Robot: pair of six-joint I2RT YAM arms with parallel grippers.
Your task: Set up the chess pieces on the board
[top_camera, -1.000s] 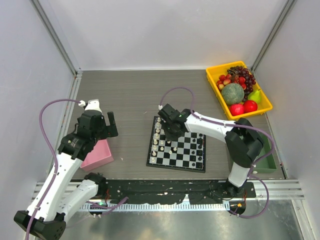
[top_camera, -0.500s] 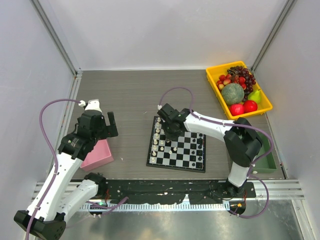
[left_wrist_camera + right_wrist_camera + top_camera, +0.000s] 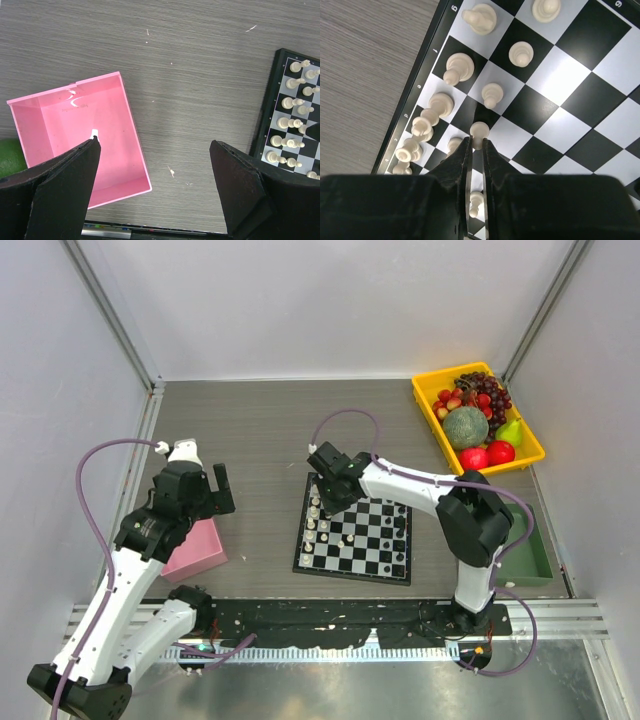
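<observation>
The right gripper (image 3: 477,144), jaws pinched shut on a white pawn (image 3: 479,130) at its fingertips with the board (image 3: 415,95) beneath, should probably let go of the pawn there, then move off slowly, so the neighbouring white pieces (image 3: 457,67) just beside its tips are not toppled.

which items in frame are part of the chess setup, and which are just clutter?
In the job:
- board
- chess pieces standing on it
- white pawn, pinched in the right gripper

Lying about:
- pink box, near the open left gripper
- yellow tray of fruit
- green bin
</observation>
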